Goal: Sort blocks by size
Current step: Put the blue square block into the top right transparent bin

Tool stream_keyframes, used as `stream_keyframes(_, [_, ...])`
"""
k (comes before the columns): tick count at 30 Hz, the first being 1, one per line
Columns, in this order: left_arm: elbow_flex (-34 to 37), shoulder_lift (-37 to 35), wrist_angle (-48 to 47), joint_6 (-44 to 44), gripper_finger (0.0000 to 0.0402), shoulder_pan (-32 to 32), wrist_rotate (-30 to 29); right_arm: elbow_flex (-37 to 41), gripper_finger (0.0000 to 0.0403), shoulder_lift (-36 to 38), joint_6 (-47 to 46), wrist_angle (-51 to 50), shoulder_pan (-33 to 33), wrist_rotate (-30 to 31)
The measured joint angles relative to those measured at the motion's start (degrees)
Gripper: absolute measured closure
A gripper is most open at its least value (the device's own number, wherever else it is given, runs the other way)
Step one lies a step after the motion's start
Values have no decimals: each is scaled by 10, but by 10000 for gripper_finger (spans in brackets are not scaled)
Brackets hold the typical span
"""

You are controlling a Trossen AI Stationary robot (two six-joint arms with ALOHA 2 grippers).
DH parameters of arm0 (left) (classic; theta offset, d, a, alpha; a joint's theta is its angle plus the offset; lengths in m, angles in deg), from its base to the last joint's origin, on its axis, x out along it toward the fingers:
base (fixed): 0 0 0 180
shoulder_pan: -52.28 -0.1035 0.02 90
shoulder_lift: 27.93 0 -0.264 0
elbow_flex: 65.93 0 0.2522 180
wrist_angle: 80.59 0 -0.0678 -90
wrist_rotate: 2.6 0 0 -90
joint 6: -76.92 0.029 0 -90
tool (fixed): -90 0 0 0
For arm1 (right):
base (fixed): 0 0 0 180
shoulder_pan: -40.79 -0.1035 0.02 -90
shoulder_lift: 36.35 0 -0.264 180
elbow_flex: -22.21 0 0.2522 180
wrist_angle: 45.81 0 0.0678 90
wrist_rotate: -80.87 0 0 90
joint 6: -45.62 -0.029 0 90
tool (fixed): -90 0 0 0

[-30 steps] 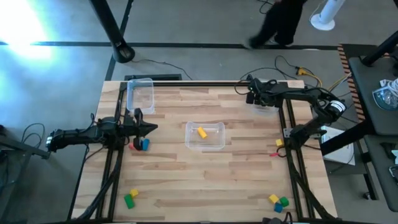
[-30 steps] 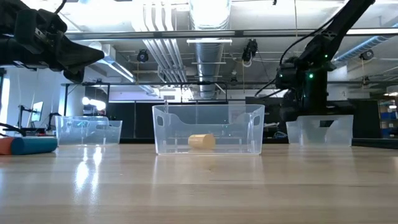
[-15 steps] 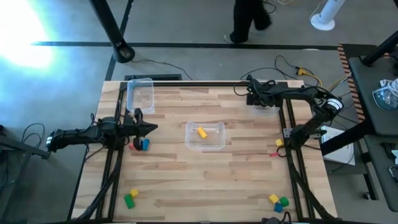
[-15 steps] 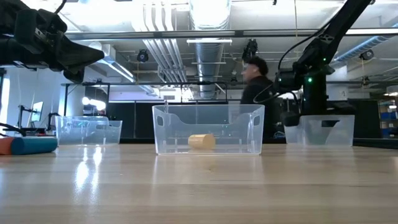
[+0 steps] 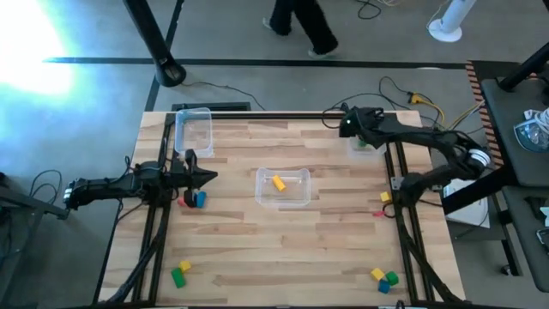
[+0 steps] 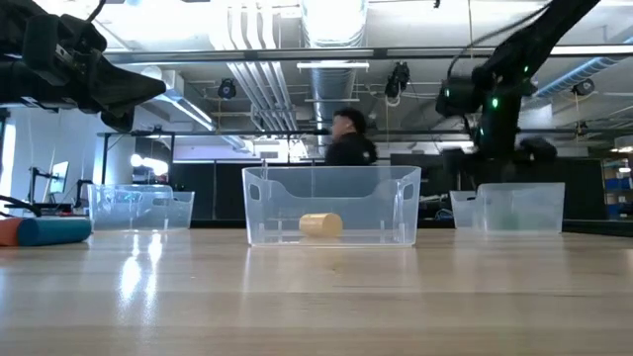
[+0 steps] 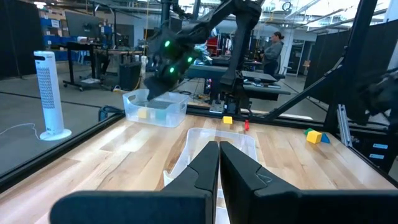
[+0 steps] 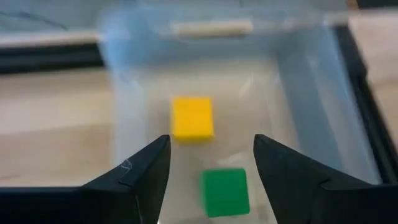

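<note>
hovering above the clear plastic bin [image 5: 364,142] at the worktop's two o'clock corner, the right gripper [image 5: 348,124] holds its jaws apart with nothing between them; half a second ago that arm's wrist sat lower over the bin, and it has since swung up and out. in the right wrist view a yellow cube [image 8: 192,117] and a green cube [image 8: 224,191] lie one behind the other, just apart, on the bin's glossy see-through floor. no writing can be read anywhere.

the left gripper [image 5: 206,178] sits at nine o'clock, unmoved, jaws pressed together and empty, tips pointing toward the centre. just beside it lie a blue block [image 5: 200,199] and a red block [image 5: 190,200], touching. a second clear bin [image 5: 194,130] stands at ten o'clock.

the middle clear bin [image 5: 283,188] holds one yellow elongated block [image 5: 279,182], which looks rounded from the low view. on the pale, striped wooden worktop [image 5: 257,249], a yellow and green pair [image 5: 179,273] rests at seven o'clock, a yellow, green and blue cluster [image 5: 384,279] at five o'clock, and a small yellow block [image 5: 385,196] with a red piece [image 5: 376,212] at four o'clock. a person [image 5: 300,21] walks the floor beyond twelve o'clock, farther left than before.
</note>
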Motion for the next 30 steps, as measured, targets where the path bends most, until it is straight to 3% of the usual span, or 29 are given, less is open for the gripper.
stream_keyframes(7, [0, 0, 0, 0, 401, 0, 0, -10, 174, 57, 109, 119, -180, 43])
stream_keyframes(20, [0, 0, 0, 0, 401, 0, 0, -10, 152, 16, 298, 292, -493, 75])
stream_keyframes(30, [0, 0, 0, 0, 401, 0, 0, -9, 133, -49, 476, 463, -627, 83])
